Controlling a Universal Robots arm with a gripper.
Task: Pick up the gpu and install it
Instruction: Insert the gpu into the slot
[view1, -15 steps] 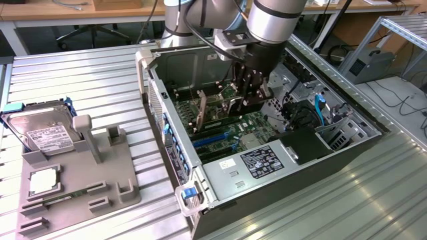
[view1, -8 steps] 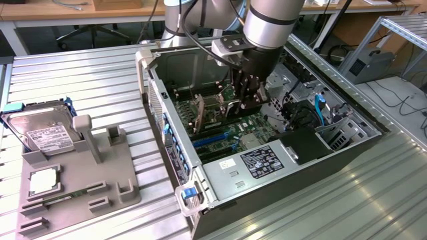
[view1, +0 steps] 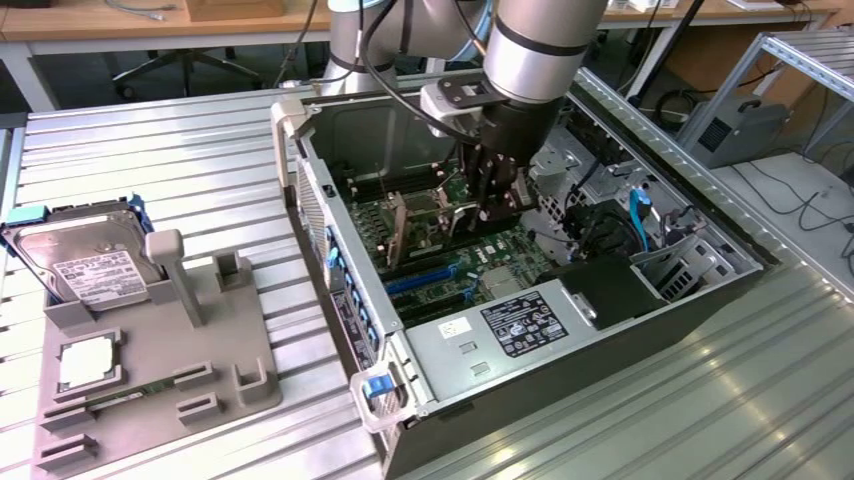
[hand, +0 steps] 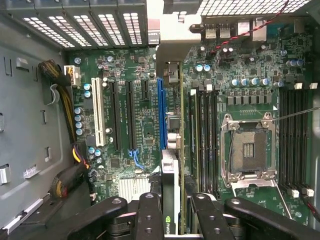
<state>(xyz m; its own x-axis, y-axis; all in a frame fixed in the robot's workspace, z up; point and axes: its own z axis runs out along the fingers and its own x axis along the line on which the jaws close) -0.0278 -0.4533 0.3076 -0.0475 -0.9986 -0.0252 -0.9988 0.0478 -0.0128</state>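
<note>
I hold the gpu (hand: 170, 165) edge-on, upright over the motherboard (hand: 135, 125) inside the open computer case (view1: 441, 340). My gripper (hand: 176, 210) is shut on the card, one finger on each face. The card's metal end bracket (hand: 172, 42) points at the case's rear wall. Its lower edge runs just beside the long blue slot (hand: 161, 115); I cannot tell whether it touches the board. In the exterior view my gripper (view1: 491, 215) reaches down into the case, and the gpu's tan-brown back (view1: 398, 232) shows toward the exterior view's left.
The CPU socket (hand: 247, 147) and memory slots (hand: 205, 135) lie on one side of the card, a white slot (hand: 96, 112) and cable bundles (hand: 67, 175) on the other. Outside the case, a grey fixture (view1: 160, 370) carries a hard drive (view1: 87, 265), a processor (view1: 87, 365) and a memory stick (view1: 127, 392).
</note>
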